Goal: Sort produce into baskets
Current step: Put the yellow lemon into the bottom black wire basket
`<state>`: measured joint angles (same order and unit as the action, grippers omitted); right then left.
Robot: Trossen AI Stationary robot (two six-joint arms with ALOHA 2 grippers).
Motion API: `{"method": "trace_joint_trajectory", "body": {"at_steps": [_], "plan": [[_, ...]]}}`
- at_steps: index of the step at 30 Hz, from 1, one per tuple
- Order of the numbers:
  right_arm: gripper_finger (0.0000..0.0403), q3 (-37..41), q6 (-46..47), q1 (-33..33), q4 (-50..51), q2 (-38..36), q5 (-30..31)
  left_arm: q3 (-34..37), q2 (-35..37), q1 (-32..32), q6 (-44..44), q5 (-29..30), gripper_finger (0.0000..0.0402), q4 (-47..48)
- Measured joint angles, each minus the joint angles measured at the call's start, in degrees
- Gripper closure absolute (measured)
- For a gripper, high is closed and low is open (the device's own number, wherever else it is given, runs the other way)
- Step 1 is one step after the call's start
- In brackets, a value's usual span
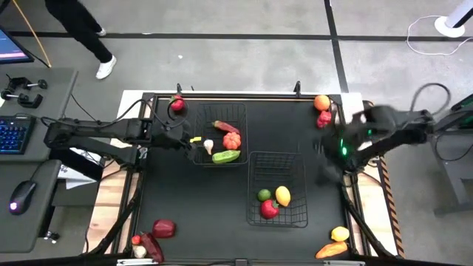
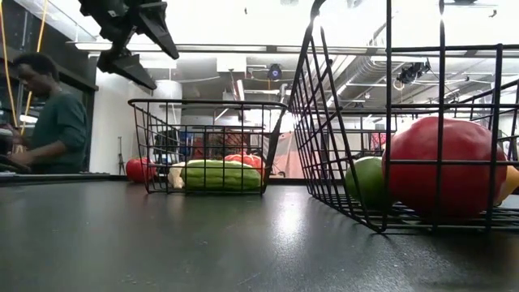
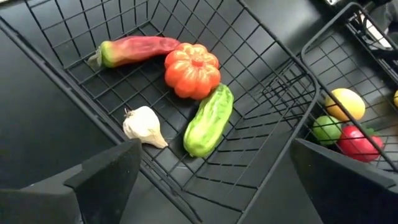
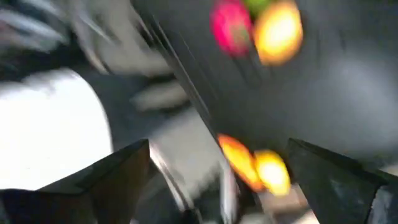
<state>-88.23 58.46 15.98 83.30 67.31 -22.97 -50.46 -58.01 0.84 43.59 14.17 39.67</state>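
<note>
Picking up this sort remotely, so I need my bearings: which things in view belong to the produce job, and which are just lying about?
Job:
- two baskets: one with garlic, cucumber, pumpkin; the other with three fruits
- loose produce at the table's corners
- left gripper and right gripper, both open

Lying about:
- keyboard
- mouse
- person

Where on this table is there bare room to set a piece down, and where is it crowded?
Free: the bare black tabletop left of the nearer basket, between it and the red pieces at the near-left corner. Also the strip between the farther basket and the orange piece. Crowded: inside the farther basket, with the green cucumber, pumpkin and garlic.
</note>
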Motion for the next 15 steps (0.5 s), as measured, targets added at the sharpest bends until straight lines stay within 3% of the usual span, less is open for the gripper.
{"method": "trace_joint_trajectory", "body": {"at_steps": [5,11,15], "plan": [[0.0029,0.19,3.58,15.79,6.74,6.16,0.27,0.0,0.01,0.0,-2.04,-0.07,0.0002,0.01],[0.0029,8.42,3.55,25.52,-0.51,11.39,0.01,0.0,0.01,0.0,-2.8,-0.07,0.0002,0.01],[0.0029,17.7,5.0,29.87,-8.47,11.42,-3.69,0.0,0.01,0.0,-2.83,-0.09,0.0002,0.01]]}}
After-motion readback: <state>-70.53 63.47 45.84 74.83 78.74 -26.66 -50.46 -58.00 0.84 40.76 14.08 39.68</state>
